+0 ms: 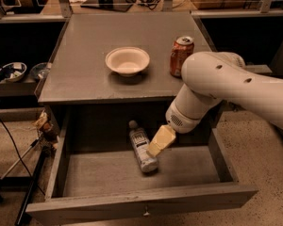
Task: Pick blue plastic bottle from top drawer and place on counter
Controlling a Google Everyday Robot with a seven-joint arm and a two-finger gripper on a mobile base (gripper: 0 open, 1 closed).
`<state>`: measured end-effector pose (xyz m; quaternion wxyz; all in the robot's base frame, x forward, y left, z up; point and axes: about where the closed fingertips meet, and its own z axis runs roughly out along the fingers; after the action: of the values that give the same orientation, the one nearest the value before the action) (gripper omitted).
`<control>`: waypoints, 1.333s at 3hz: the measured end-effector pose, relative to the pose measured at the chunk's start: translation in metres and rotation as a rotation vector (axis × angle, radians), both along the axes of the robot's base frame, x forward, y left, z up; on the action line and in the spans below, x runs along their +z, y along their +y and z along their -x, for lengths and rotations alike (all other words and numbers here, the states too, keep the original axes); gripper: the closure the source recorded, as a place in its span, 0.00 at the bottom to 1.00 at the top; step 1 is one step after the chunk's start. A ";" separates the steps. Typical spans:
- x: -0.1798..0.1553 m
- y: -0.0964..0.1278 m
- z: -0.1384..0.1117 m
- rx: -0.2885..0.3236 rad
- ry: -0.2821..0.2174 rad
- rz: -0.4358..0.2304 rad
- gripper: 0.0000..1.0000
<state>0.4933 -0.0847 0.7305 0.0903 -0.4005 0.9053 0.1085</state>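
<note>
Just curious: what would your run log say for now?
pick | gripper in top drawer, at blue plastic bottle | bottle lying flat

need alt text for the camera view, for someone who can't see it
The robot's hand reaches into the open top drawer, close beside the blue plastic bottle lying on its floor. On the counter above sit a white bowl and a red soda can.

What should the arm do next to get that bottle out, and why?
Probably ease the gripper down over the blue plastic bottle: the gripper is close beside it, and the bottle lies flat on the floor of the top drawer.
</note>
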 end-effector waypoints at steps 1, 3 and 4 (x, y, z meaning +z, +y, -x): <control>-0.004 0.006 -0.004 -0.048 0.021 -0.017 0.00; 0.001 0.018 -0.014 -0.107 0.022 -0.029 0.00; -0.002 0.020 -0.014 -0.090 0.030 -0.044 0.00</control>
<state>0.5068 -0.0645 0.7281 0.0904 -0.3557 0.9210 0.1303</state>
